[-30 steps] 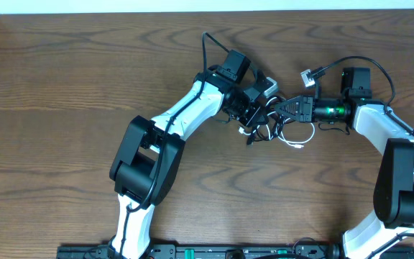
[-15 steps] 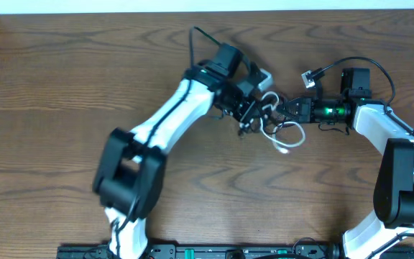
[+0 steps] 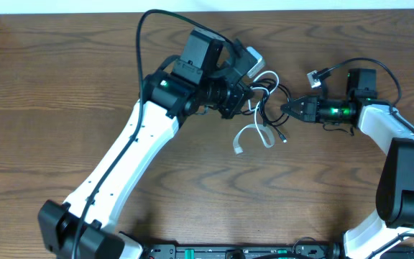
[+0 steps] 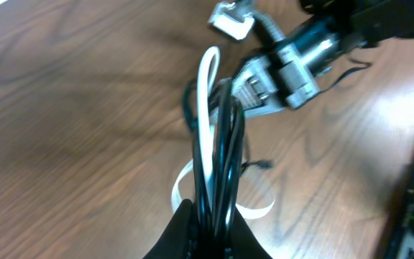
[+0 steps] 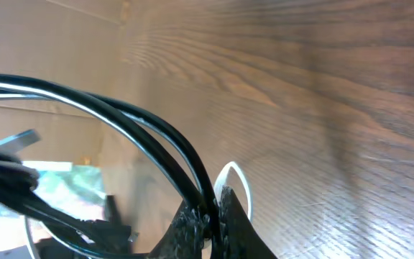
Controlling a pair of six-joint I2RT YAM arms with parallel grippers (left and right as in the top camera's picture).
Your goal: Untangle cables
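The cables hang as a tangle between my two grippers above the table's middle. My left gripper (image 3: 243, 97) is raised and shut on a bundle of black and white strands; in the left wrist view the white cable (image 4: 207, 108) and the black cable (image 4: 228, 144) run straight out of its closed fingers (image 4: 192, 234). The white cable (image 3: 256, 132) droops in loops below, its plug end toward the table. My right gripper (image 3: 287, 108) faces left, shut on the black cable (image 3: 277, 91). In the right wrist view two black strands (image 5: 142, 122) pass through its closed jaws, a white loop (image 5: 237, 180) just behind.
The brown wooden table (image 3: 49, 86) runs to a pale back edge along the top. The left arm's upper link (image 3: 128, 151) slants across the table's left middle. A thick black arm wire (image 3: 149, 29) arcs above the left wrist camera; another loops by the right wrist (image 3: 379, 68).
My left arm has risen and swung toward the back, lifting the bundle. The white cable has pulled out into longer hanging loops. The right gripper has stayed nearly in place, still shut.
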